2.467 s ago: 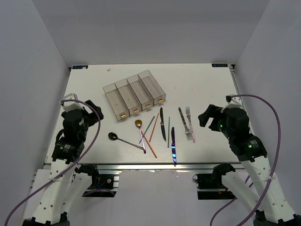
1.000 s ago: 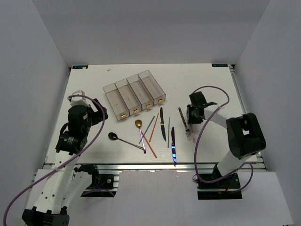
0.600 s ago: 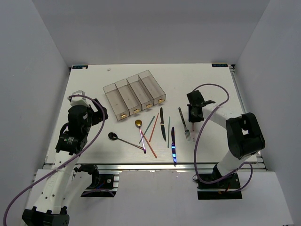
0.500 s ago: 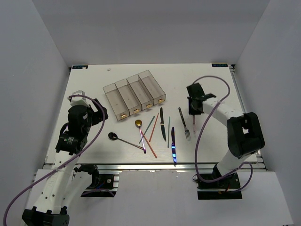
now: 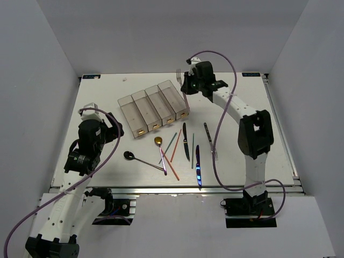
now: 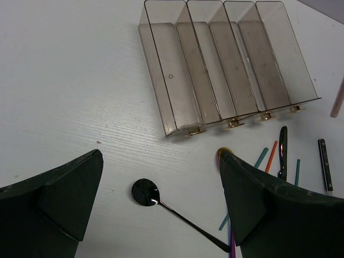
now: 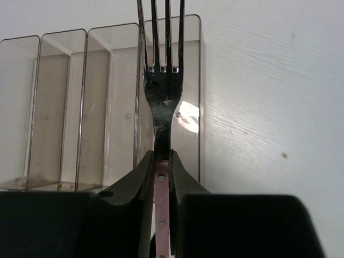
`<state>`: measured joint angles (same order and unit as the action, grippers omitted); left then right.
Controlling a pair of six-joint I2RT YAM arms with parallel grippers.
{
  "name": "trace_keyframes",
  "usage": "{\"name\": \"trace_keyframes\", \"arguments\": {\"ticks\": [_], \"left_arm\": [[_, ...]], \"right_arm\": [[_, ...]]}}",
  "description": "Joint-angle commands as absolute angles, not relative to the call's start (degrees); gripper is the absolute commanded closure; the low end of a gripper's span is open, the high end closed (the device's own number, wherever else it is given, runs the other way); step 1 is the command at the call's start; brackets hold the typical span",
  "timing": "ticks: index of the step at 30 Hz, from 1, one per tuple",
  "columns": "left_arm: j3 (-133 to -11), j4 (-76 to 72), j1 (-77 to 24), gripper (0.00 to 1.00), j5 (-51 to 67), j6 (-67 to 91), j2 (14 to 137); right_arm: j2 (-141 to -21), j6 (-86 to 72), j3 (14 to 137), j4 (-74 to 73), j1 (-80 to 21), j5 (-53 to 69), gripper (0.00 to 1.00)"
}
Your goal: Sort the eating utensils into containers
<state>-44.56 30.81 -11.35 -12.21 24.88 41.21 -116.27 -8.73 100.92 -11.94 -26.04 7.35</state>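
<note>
Right claw (image 7: 162,161) is pinched tight on the pink handle of a fork (image 7: 161,102), tines pointing away from me. Seen from the wrist, the fork hangs over the end bin (image 7: 189,70) of the containers (image 5: 155,107), its head close to that bin's inner wall. I'd nudge it toward the bin's middle, line it up with the long axis, lower it inside the walls, then release gently so it can't bounce out.
</note>
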Motion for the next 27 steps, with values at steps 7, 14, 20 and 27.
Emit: {"name": "trace_keyframes", "arguments": {"ticks": [7,14,20,27], "left_arm": [[-44.12,29.79,-11.16,0.02,-11.6,24.43,41.75],[-44.12,29.62,-11.07,0.02,-10.99,24.26,41.75],[-44.12,29.53,-11.07,0.02,-10.81,24.26,41.66],[-44.12,29.62,-11.07,0.02,-11.07,24.26,41.84]], "right_arm": [[-132.61,-8.44,124.26,-9.39,-29.0,8.18,1.0],[-136.05,-6.16,125.86,-8.44,-30.06,3.08,1.0],[-133.16,-4.04,121.9,-8.0,-31.81,3.08,0.72],[-128.32,-4.92,122.34,-12.37,-31.99,0.79,0.43]]}}
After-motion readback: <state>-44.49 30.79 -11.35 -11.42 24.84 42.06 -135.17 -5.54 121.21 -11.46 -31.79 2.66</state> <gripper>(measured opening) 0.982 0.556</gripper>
